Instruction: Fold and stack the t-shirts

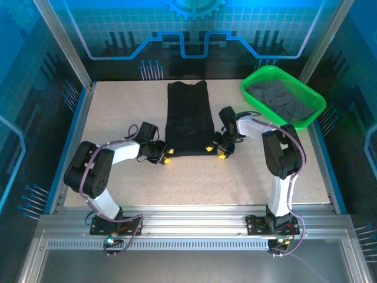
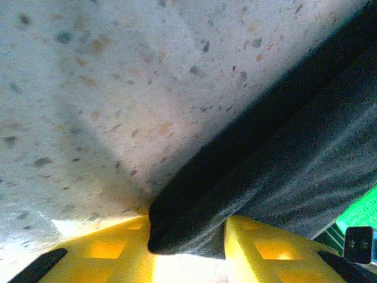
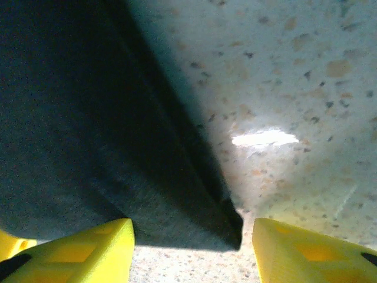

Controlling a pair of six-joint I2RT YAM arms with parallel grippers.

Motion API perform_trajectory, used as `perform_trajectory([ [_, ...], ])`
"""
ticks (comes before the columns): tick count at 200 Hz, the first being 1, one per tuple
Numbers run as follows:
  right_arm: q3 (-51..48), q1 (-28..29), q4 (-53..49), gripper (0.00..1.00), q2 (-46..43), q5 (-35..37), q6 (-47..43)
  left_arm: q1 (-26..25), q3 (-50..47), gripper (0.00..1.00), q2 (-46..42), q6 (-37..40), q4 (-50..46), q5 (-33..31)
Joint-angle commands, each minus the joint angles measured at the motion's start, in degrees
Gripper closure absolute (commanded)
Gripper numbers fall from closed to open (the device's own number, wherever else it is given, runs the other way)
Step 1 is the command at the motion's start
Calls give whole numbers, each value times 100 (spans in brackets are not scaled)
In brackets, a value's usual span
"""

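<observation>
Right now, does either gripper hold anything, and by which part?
The left gripper pinches the black t-shirt at its near left corner. The right gripper is open around the other near corner.

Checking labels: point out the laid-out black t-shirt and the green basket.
Black cloth t-shirt (image 1: 189, 121): top view, middle of the cloth.
Bright green plastic mesh basket (image 1: 296, 81): top view, its far wall.

Bright overhead glare, blurred wrist close-ups
</observation>
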Motion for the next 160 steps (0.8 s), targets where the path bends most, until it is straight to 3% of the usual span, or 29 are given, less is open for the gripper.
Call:
perform_trajectory([
  [1,280,99,-369,44,125,130,-13,-25,356,72,314,141,207,-270],
  [19,352,132,-289,50,222,124,14,-17,455,87,410,166,246,-267],
  [40,560,147,-157,69,396,168,49,1,512,98,372,259,177,-326],
  [73,878,186,-394,100,273,495,38,10,683,100,2,723,-533,-513],
  [132,-566,574,-181,100,-954,309,353,-51,-41,100,-1137,1316,-1283,-201],
  [160,-1457,968,-68,100,-1706,183,733,-353,-536,100,-1972,1353,-1714,34],
])
